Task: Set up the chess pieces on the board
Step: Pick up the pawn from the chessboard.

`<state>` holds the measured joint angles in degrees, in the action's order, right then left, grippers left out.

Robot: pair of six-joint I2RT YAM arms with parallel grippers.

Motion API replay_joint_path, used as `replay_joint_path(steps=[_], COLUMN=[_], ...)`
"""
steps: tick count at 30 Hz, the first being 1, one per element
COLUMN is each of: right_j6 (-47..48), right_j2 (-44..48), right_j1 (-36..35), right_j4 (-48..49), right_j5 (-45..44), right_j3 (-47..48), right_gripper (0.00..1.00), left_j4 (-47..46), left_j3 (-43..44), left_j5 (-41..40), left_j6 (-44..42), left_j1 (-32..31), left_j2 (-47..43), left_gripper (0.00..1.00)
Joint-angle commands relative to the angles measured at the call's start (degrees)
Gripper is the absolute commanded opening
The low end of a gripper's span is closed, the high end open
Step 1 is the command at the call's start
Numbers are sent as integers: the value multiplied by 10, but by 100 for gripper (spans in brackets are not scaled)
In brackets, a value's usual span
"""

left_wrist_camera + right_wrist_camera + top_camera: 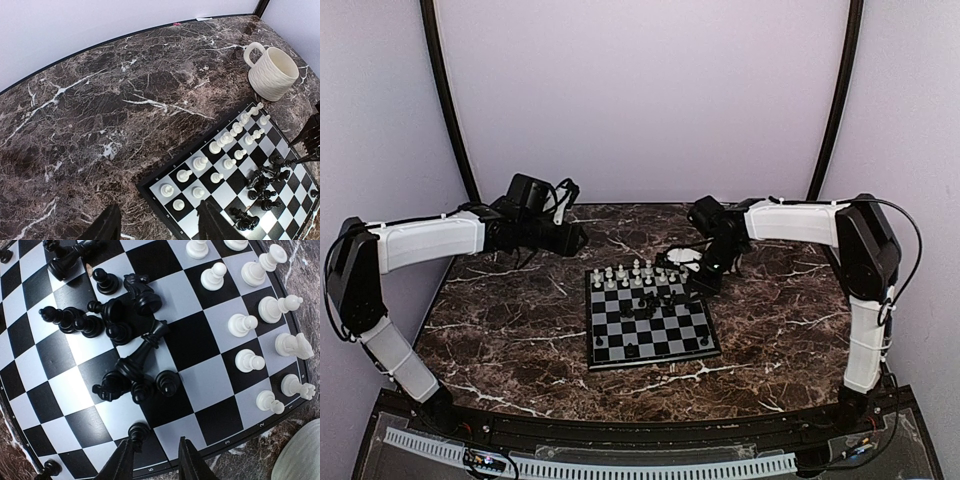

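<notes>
Right pincer [156, 442]: released. Its two fingers stand apart and nothing lies between them. In the top view it hangs at the 2 o'clock corner of the board [195, 340], low over the squares. In its own wrist view a single black pawn [137, 431] stands upright just beside the finger on the view's left, at about 1 o'clock from that fingertip and at the edge of the gap. Contact between pawn and finger cannot be determined.

Left pincer [159, 207]: released, fingers wide apart, nothing held. In the top view it is held above the tabletop [500, 330] off the board's 11 o'clock corner, clear of every piece.

Board: lies flat at the centre of the dark marble tabletop.

White pieces [630, 275]: upright in two rows along the board's 12 o'clock edge as seen from above, each on its own square.

Black pieces [135, 360]: not in rows. Most are heaped near the middle of the board, slightly toward 1 o'clock in the top view. Several lie on their sides, touching and overlapping one another, and others stand among them.

Stray black pieces [632, 350]: a few stand singly along the board's 6 o'clock edge in the top view, well apart from the heap.

Mug [272, 75]: cream, upright, on the tabletop just off the board's 1 o'clock corner, partly hidden by the right arm in the top view.
</notes>
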<state>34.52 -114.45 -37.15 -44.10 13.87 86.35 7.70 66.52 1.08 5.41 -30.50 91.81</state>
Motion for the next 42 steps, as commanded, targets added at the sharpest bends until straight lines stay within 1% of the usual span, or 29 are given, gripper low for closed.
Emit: replay_joint_path(steps=[1,8,18,24,28,36,38,39,42], right_j6=[8,2,-1,-7,-7,-8,-9,-9,-9], right_j2=[-5,-8,12,-5,-14,-19,-19,-18,-11], right_j1=[-7,-13,-13,-13,-13,-14,-14,-14,-14], right_j4=[-25,-25,-31,-28,-27,-25,-24,-25,-25], right_j5=[5,18,27,24,21,22,23,23,21], right_j3=[12,7,6,12,17,16,17,17,14], right_gripper=[32,32,32,31,26,20,15,11,5], left_j4=[-15,-13,-13,-12,-11,-9,-10,-9,-9], left_j3=[11,12,12,12,11,13,12,13,14], left_j5=[20,24,25,27,28,32,33,33,34], left_j6=[8,9,7,7,7,6,6,6,6], left_j1=[0,0,0,0,0,0,0,0,0], left_j2=[-21,-20,-20,-18,-17,-14,-14,-14,-12], left_gripper=[55,55,55,55,55,55,55,54,55])
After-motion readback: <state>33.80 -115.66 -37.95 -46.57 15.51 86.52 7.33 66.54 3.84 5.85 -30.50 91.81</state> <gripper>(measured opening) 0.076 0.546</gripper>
